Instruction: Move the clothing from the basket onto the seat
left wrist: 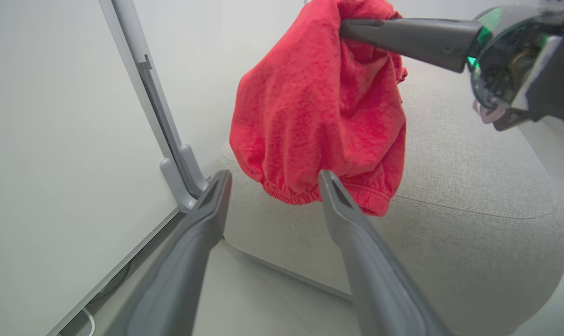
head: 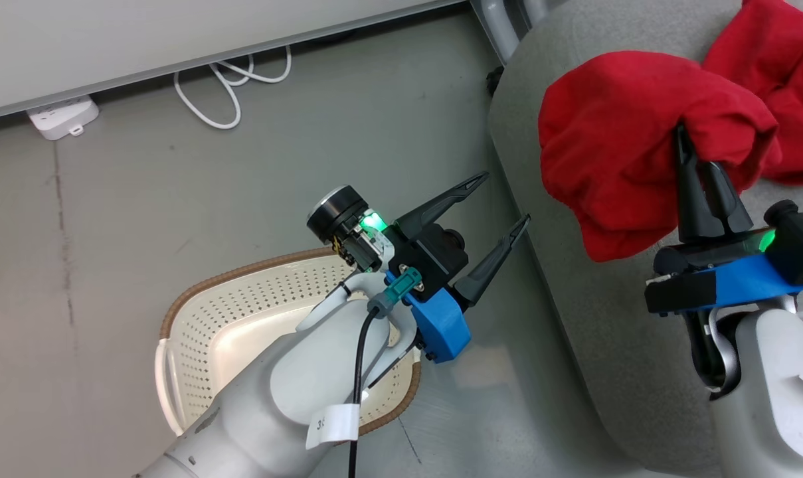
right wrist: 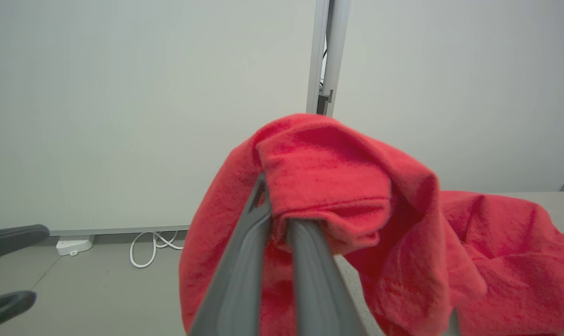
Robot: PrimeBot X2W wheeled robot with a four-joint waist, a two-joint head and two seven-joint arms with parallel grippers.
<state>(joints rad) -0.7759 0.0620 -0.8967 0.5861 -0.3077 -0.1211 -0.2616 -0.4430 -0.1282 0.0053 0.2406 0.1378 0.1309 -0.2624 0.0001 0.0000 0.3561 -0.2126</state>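
Two pieces of the clothing are seen, both away from the basket [head: 255, 299], which stands on the floor [head: 175, 199] under the left forearm [head: 295, 378]. One garment [head: 780, 79] is already laid on the seat [head: 574, 299]. The other garment [head: 614, 146] is held in the air, bunched, above the near edge of the seat. It is pinched tightly between the fingers of the right gripper [head: 695, 149]. The left gripper [head: 505, 197] is spread wide and grasps nothing. It is held over the floor, between basket and seat.

The risk is judged to be in the release. The bundle hangs close to the rounded edge, so if the fingers are parted here, the soft cloth could be pulled by its own weight down to the floor. A fold could also be caught on a fingertip and dragged back when the arm is withdrawn.
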